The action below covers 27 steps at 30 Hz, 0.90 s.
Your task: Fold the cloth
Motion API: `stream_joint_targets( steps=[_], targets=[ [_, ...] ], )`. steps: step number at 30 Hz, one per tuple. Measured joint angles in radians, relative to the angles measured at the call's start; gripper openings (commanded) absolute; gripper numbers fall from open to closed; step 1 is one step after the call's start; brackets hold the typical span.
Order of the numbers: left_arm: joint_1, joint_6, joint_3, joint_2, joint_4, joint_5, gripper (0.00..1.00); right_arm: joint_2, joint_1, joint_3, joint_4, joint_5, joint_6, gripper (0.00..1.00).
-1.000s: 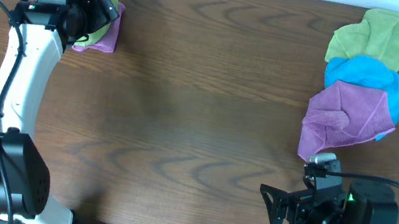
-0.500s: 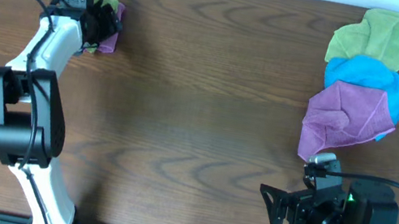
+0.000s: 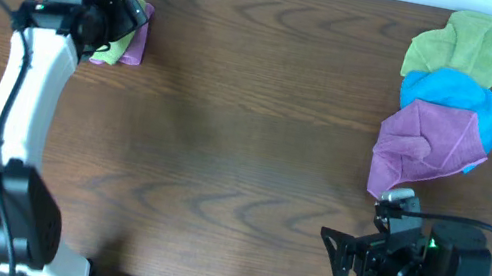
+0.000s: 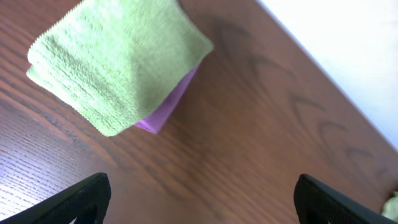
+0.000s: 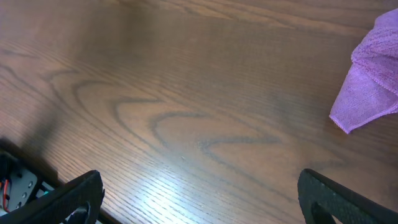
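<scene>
Left hand [image 4: 200, 202] hangs wide open and empty over the far-left corner of the worktop [image 3: 242, 158], touching nothing. Just ahead of its fingertips lies the cloth [image 4: 118, 62], a compact folded pad resting on 1 purple cloth [image 4: 165, 109], its long axis slanting across the wrist view. Right hand [image 3: 335, 255], also open and empty, sits well apart, so the left arm is nearer.

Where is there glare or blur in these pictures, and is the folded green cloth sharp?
Left wrist: the folded lime-green microfibre cloth is sharp, pale glare on the dark wooden table lower left; right wrist: sheen low on the wood, far part soft; overhead: even light.
</scene>
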Motion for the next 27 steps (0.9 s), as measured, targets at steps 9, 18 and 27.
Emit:
stream_joint_targets(
  steps=[9, 18, 27],
  targets=[
    [-0.002, 0.115, 0.0, -0.33, -0.273, -0.077, 0.95, 0.0, 0.0, 0.0, 0.0, 0.0, 0.0, 0.99],
    [-0.002, 0.178, -0.062, -0.562, -0.482, -0.181, 0.95, 0.001, 0.0, 0.0, 0.001, 0.0, 0.0, 0.99],
    [-0.002, 0.181, -0.584, -0.892, -0.194, -0.152, 0.95, 0.0, 0.0, -0.002, 0.001, 0.0, 0.002, 0.99]
  ],
)
